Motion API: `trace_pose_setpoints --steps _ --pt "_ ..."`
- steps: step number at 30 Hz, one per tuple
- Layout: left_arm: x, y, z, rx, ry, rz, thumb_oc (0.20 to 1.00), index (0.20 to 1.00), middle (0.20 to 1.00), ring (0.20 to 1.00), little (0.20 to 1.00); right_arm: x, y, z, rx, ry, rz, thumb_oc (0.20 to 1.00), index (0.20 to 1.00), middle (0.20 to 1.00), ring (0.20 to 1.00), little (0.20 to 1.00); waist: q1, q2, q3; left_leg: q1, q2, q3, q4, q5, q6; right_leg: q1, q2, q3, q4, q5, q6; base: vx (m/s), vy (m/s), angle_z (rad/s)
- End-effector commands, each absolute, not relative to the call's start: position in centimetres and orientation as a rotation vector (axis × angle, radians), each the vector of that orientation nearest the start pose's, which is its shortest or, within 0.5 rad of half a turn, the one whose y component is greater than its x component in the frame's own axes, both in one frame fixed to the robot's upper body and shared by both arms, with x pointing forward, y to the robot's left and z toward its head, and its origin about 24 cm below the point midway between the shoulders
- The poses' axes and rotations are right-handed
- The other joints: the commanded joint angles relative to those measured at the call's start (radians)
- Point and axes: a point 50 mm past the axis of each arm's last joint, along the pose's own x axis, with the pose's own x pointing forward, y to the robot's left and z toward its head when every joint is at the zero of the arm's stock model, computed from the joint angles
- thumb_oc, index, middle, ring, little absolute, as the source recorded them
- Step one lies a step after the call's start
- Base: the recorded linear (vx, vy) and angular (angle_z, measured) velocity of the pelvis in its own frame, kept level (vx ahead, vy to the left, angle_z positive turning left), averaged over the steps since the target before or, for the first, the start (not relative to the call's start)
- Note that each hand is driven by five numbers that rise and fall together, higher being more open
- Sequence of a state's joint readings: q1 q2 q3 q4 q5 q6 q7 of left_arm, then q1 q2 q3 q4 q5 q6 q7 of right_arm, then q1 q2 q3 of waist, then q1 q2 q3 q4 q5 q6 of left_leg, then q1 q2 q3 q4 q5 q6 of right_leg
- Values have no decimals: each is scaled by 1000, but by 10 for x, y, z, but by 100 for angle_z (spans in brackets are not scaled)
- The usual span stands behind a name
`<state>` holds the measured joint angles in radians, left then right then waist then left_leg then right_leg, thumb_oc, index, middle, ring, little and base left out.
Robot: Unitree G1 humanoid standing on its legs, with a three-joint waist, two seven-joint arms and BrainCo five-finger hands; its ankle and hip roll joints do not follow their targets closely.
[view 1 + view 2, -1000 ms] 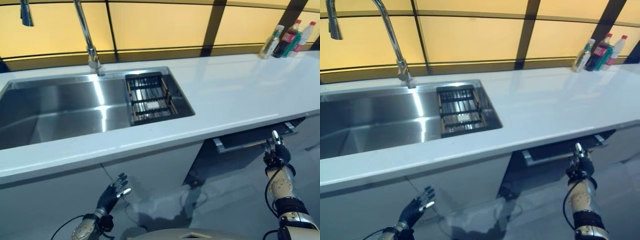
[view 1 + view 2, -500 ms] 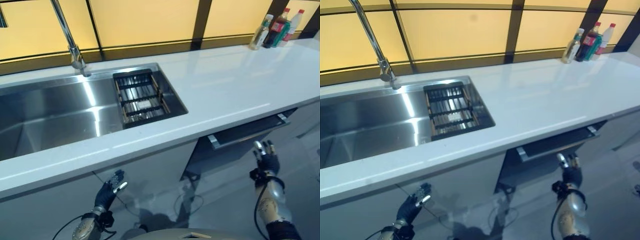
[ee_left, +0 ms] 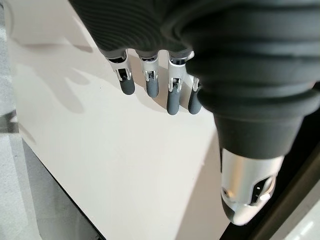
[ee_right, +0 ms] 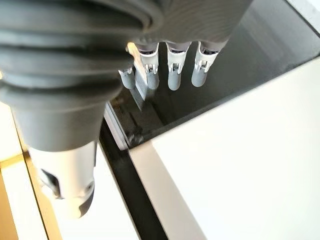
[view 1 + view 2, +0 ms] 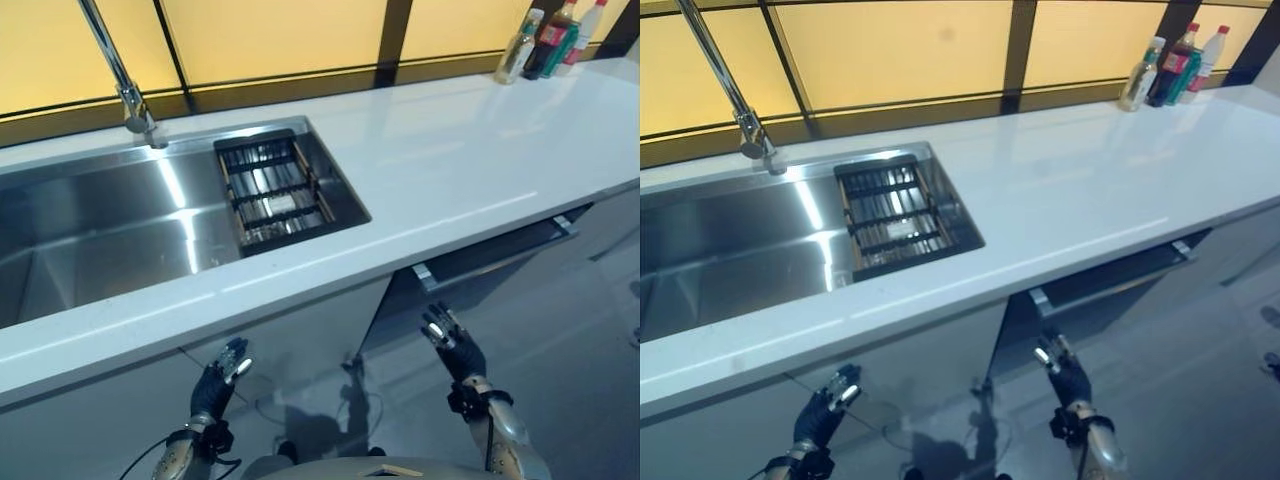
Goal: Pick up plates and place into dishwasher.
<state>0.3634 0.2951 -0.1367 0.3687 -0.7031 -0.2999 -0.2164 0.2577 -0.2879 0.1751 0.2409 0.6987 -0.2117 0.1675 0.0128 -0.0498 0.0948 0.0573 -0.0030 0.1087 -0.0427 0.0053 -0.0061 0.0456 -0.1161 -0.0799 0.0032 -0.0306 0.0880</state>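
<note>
Right hand (image 5: 452,343) has dropped away from the right end of the dishwasher's bar handle and now sits lower and further left, below the near-left corner of the dishwasher (image 5: 495,258). The head camera has swung too, so the counter's shift is not real motion. The dishwasher front looks ajar, with a dark gap under the counter (image 5: 470,150). In the right wrist view the fingers (image 4: 173,80) are straight and spread, pointing at that gap and holding nothing. Left hand (image 5: 222,368) hangs low in front of the cabinet under the sink (image 5: 100,225), its fingers (image 3: 150,87) also straight and empty. I cannot place the plates. The slatted rack (image 5: 270,190) at the sink's right end has a pale patch in it that is too small to tell. Bottles (image 5: 545,40) stand at the far right and the tap (image 5: 125,95) at the far left. Plates would likely be stiff, brittle, moderately heavy and slick if wet. Best hold is probably at the rim, thumb on the top face and fingers under, kept level and clear of the door edge.
</note>
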Motion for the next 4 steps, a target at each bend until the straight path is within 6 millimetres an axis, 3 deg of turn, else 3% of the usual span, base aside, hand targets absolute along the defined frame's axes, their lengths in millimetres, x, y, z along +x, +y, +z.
trace_pose_setpoints --steps 1,4 --pt "160 222 -34 -394 131 40 1000 1000 1000 1000 1000 193 -189 -17 368 146 138 1000 1000 1000 1000 1000 -5 -8 -22 -43 -9 -46 96 -85 31 -80 -15 -50 24 90 38 -16 -8 4" --pt "161 222 -35 -390 143 34 1000 1000 1000 1000 1000 195 -187 -16 350 144 150 1000 1000 1000 1000 1000 -3 -10 -22 -41 -8 -47 93 -85 29 -76 -12 -51 20 88 38 0 0 0"
